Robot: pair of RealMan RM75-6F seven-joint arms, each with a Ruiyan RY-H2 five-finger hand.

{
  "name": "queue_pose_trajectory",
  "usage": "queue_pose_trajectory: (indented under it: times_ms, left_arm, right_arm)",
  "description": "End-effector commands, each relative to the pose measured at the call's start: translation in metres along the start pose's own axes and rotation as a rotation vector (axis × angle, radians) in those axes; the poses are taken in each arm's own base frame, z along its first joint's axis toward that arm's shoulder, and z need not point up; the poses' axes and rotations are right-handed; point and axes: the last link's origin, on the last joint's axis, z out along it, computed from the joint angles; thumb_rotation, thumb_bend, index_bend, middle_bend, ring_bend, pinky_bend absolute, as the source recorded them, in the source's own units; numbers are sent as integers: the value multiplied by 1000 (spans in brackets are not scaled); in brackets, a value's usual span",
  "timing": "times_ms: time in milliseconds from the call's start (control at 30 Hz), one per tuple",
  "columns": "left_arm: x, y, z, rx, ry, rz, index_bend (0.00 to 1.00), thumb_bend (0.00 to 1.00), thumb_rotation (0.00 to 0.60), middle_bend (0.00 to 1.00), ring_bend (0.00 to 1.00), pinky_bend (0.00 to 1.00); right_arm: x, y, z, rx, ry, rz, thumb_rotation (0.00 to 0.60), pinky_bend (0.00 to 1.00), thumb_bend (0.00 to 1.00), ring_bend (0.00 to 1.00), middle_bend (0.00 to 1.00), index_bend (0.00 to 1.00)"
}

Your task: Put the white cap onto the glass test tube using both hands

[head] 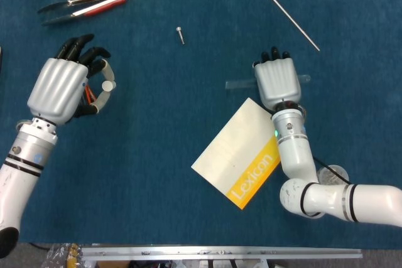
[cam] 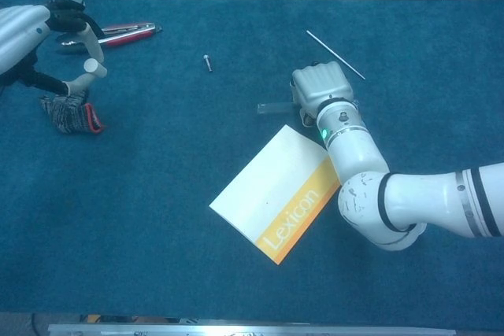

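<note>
While the left hand (head: pixel 63 89) pinches the white cap (head: pixel 108 84) at far left in the head view, the right hand (head: pixel 277 81) grips the glass test tube (head: pixel 239 84) crosswise just above the Lexicon booklet (head: pixel 238 152). In the chest view, the cap (cam: pixel 92 67) sits raised above a red-edged glove (cam: pixel 71 113), well apart from the tube (cam: pixel 273 107).

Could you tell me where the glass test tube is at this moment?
In the head view the glass test tube lies crosswise under the right hand, right of centre, just above the Lexicon booklet.
</note>
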Motion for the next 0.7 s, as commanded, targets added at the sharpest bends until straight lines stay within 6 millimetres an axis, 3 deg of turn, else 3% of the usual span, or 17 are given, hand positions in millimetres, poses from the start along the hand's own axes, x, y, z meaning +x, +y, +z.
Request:
queue_pose_trajectory:
  times_ms: [33, 433, 700]
  left_arm:
    - [0, 0, -1, -1, -2, -2, 545, 382, 600, 282, 90, 95]
    - [1, 2, -2, -7, -3, -10, 546, 382, 600, 281, 90, 95]
    - [1, 2, -2, -6, -6, -17, 547, 382, 600, 282, 90, 95]
  right_arm:
    - [0, 0, 0, 1, 4, -4, 600, 246, 410, 132, 251, 455]
    - [-3, 0, -1, 7, 6, -30, 600, 246, 411, 132, 250, 453]
    - [-4, 2, -1, 4, 9, -36, 600, 246, 401, 131, 238, 370]
